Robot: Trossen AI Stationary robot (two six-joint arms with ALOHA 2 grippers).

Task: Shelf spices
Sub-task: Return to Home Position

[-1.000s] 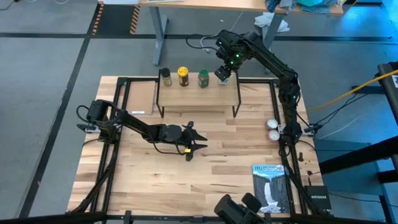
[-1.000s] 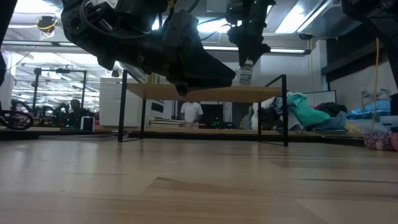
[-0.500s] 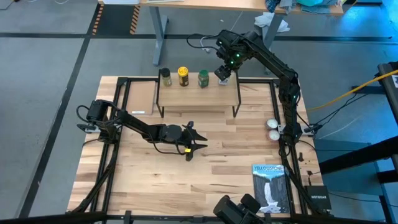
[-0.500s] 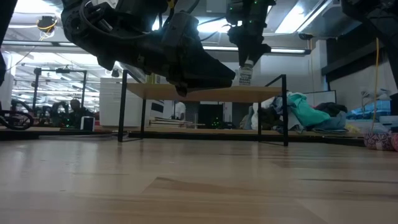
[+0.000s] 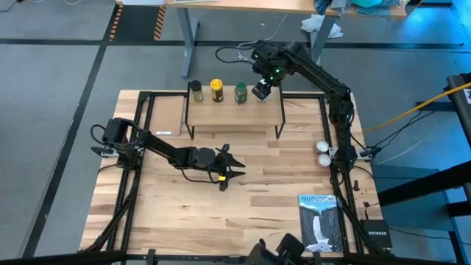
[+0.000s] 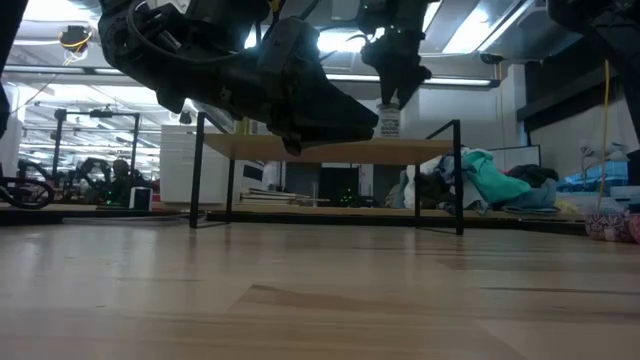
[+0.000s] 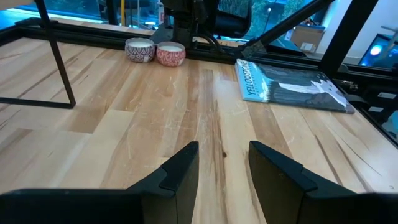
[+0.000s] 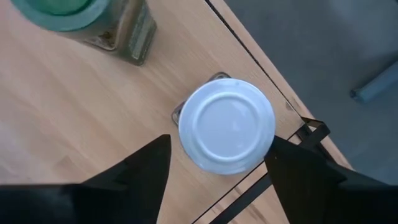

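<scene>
From above, the shelf (image 5: 234, 112) at the table's (image 5: 184, 213) far edge carries the dark-lidded jar (image 5: 196, 90), yellow-lidded jar (image 5: 216, 90) and green jar (image 5: 241, 93) in a row, with the right tool (image 5: 259, 91) over its right end; the left tool (image 5: 234, 168) waits mid-table. In the low view the white-lidded jar (image 6: 389, 121) stands upright directly under the right tool. Both wrist views show parted, empty fingers (image 8: 143, 174), the white lid between the right pair, touching neither.

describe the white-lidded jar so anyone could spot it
Look at the small wooden shelf at the table's far edge. The white-lidded jar is the end one of its row, beside the green jar, under the open right claw; no neighbour's lid is white.
</scene>
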